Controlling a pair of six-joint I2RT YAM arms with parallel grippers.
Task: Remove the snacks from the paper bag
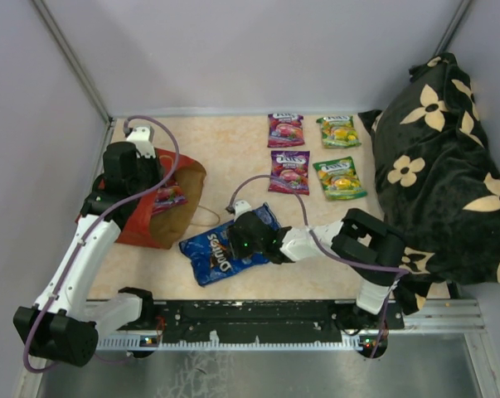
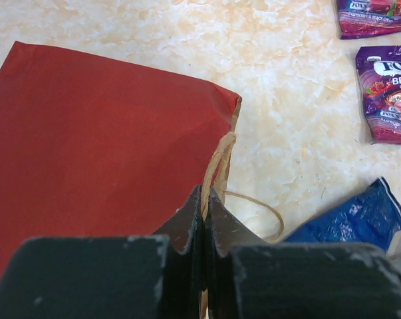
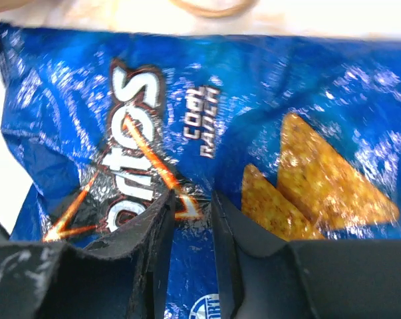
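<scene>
My left gripper [image 2: 205, 203]: pinched tight, arm stretched forward | my right gripper [image 3: 191, 203]: jaws narrowly parted, forearm reaching leftward, low

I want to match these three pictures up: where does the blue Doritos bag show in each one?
Top external: the Doritos bag lies just below centre, right of the red paper bag.
Left wrist: only a blue corner shows, at the lower right.
Right wrist: it fills almost the whole picture.
Shared landmark: the brown loop handle, close to the Doritos bag in all three.
</scene>
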